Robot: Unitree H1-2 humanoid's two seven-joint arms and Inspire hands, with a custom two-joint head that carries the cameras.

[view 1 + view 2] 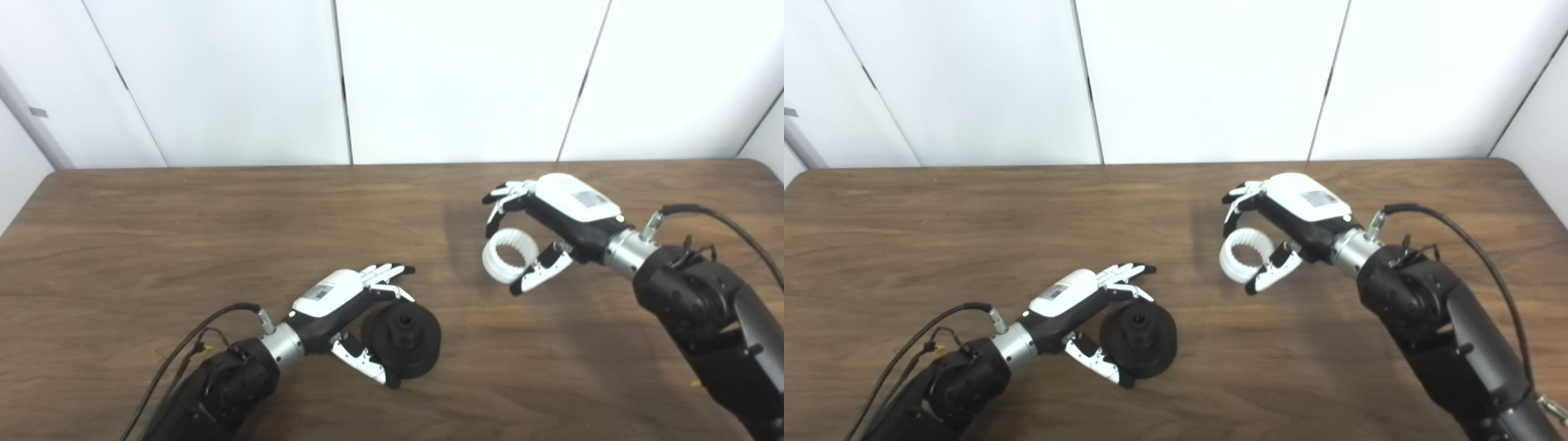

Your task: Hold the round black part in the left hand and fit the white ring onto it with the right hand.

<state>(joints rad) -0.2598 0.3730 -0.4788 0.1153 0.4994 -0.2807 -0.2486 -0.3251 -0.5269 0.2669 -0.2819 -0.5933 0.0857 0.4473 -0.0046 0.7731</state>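
Observation:
The round black part point(404, 340), a thick disc with a raised hub, lies on the table point(184, 245) in front of centre. My left hand point(349, 312) is open and straddles the part's left side: the fingers point(387, 272) reach past its far edge and the thumb point(367, 364) lies along its near edge. I cannot tell whether it grips the part. My right hand point(545, 236) is shut on the white ribbed ring point(510, 255), pinched between thumb and fingers above the table, to the right of and beyond the black part.
The brown wooden table runs to a white panelled wall point(453, 79) at the back. Cables loop off both forearms, on the left point(184, 349) and on the right point(729, 226).

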